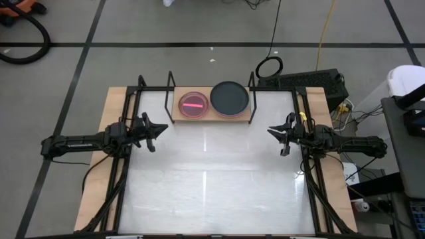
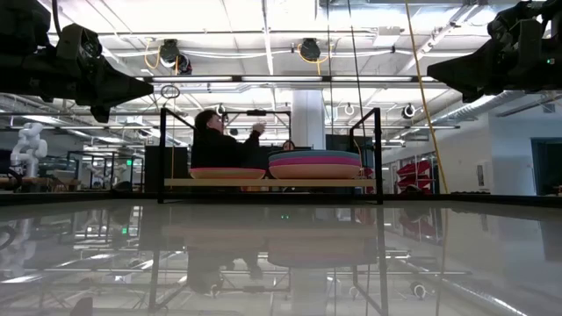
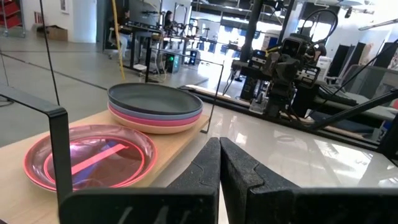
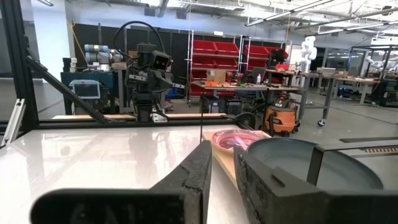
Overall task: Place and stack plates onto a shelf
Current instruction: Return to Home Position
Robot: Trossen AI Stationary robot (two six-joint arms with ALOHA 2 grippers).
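Fingers (image 3: 202,177) of the left gripper (image 1: 157,136) are pressed together on nothing; it hovers over the left edge of the table (image 1: 212,182), near the shelf (image 1: 207,119). On the shelf, at the far side, the plates sit in two stacks just beside each other: the left topped by a hot pink plate (image 1: 193,105), the right, taller, by a black plate (image 1: 230,97). Over the right edge hovers the right gripper (image 1: 276,136), fingers (image 4: 198,171) nearly touching, likewise empty.

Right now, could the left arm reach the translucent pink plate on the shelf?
Probably yes: left gripper hangs beside the shelf; the pink plate lies uncovered, one wire upright between.
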